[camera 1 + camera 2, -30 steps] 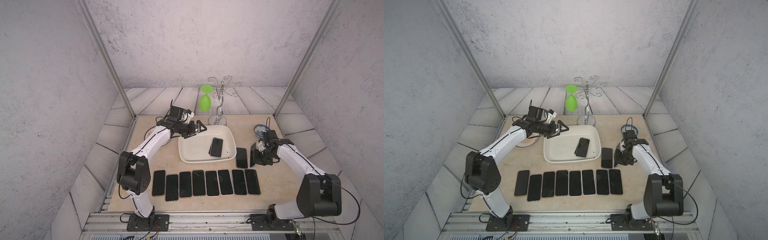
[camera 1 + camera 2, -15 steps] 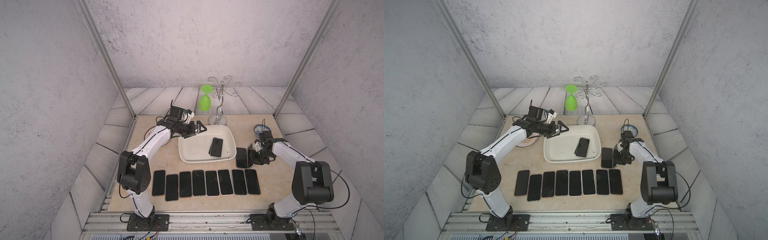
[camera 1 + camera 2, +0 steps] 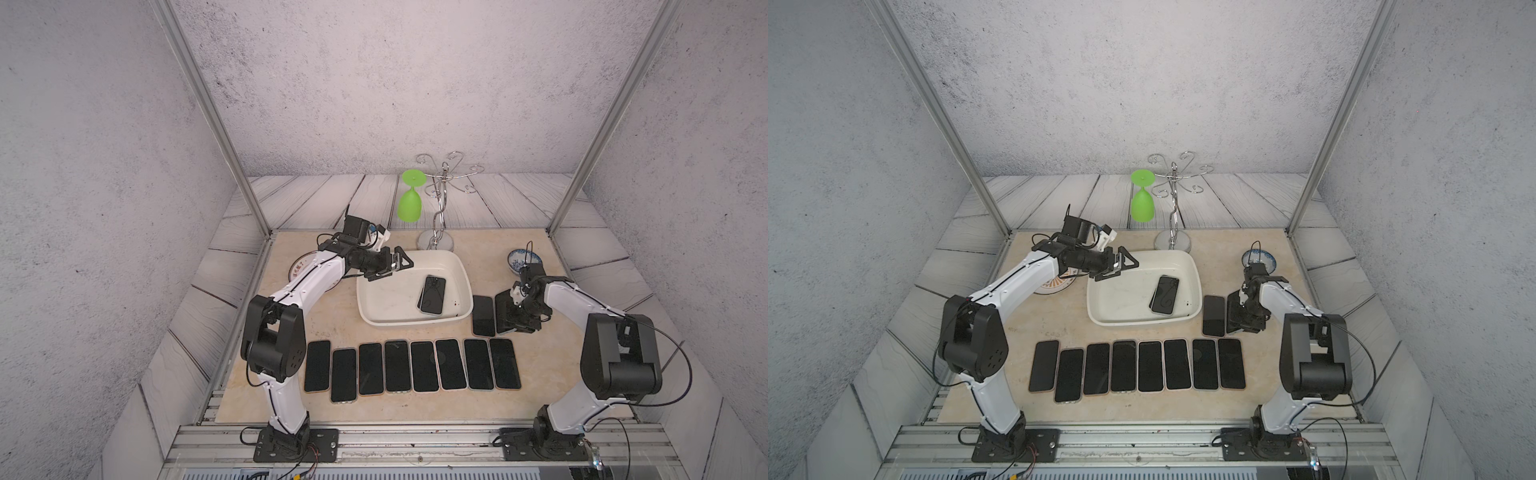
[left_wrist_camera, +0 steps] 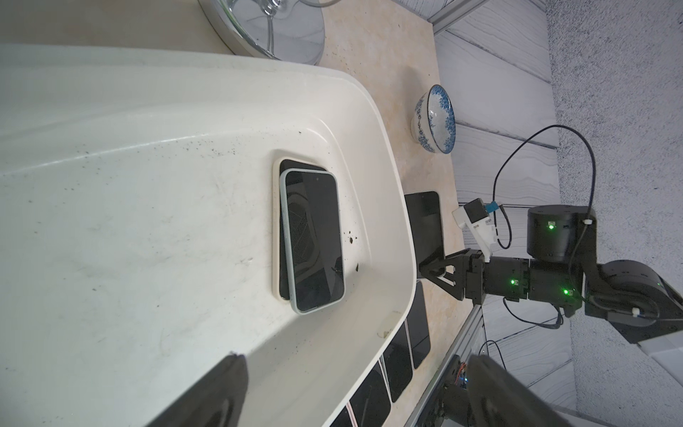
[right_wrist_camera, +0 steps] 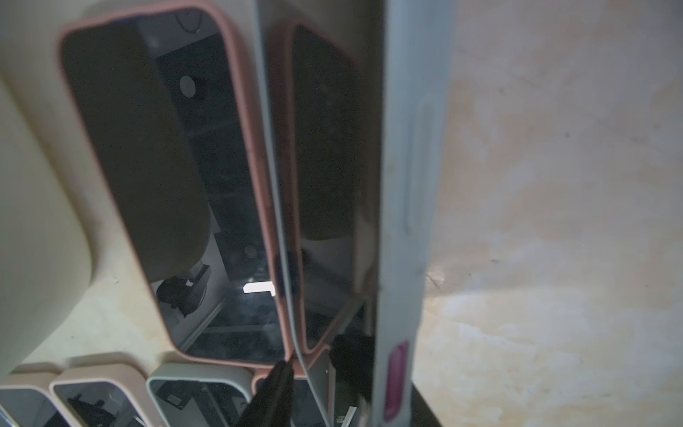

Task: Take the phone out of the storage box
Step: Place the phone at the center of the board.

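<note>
Phones remain to be moved. Two lie stacked on the floor of the storage box (image 3: 386, 301), toward its right end: a top phone (image 4: 314, 240) in a pale blue-green case, screen up, sits slightly askew on a lower phone (image 4: 275, 222) in a cream case, of which only a sliver shows. The left gripper (image 3: 395, 268) hovers above the box's far left corner, jaws spread wide and empty, well apart from the stack. The right gripper (image 3: 513, 322) is low over the table (image 3: 332, 307) just outside the box's right wall. A grey-cased phone (image 5: 406, 185) stands there on its long edge beside a pink-cased phone (image 3: 483, 316) lying flat. Dark fingers (image 5: 273, 384) show at the near end of the upright phone, but I cannot tell whether they clamp it or stand clear of it. Nearer the robot, a row of phones (image 3: 411, 365) lies side by side. I judge the step in hand to be setting a removed phone down next to the pink one — the box is not yet emptied. Next, the upright phone needs laying flat without knocking its neighbour. Then an arm must reach the stack — the top phone lies flat, so a pinch across its narrow width looks called for.
</note>
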Controlling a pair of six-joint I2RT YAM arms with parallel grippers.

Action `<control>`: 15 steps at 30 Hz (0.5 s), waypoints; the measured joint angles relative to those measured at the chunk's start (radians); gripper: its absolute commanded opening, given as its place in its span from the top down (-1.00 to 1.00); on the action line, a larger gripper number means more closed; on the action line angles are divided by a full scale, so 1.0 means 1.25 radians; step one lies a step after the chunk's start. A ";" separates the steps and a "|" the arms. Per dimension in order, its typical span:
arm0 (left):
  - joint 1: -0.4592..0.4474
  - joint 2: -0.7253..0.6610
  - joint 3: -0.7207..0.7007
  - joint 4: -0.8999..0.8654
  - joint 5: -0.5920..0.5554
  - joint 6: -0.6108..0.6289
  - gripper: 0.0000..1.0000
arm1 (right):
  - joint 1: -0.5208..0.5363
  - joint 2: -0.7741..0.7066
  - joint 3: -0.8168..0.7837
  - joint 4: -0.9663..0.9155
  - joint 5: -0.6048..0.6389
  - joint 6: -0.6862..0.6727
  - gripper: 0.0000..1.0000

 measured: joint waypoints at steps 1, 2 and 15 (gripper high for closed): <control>0.000 0.000 0.000 -0.002 -0.001 0.002 -0.97 | -0.005 0.005 0.000 -0.001 0.002 0.002 0.02; 0.000 0.000 0.000 -0.005 -0.002 0.003 -0.97 | -0.010 0.010 0.000 -0.001 0.005 0.004 -0.01; 0.001 0.008 0.000 -0.026 -0.012 0.020 -0.97 | -0.072 0.050 0.097 -0.029 0.033 0.006 -0.16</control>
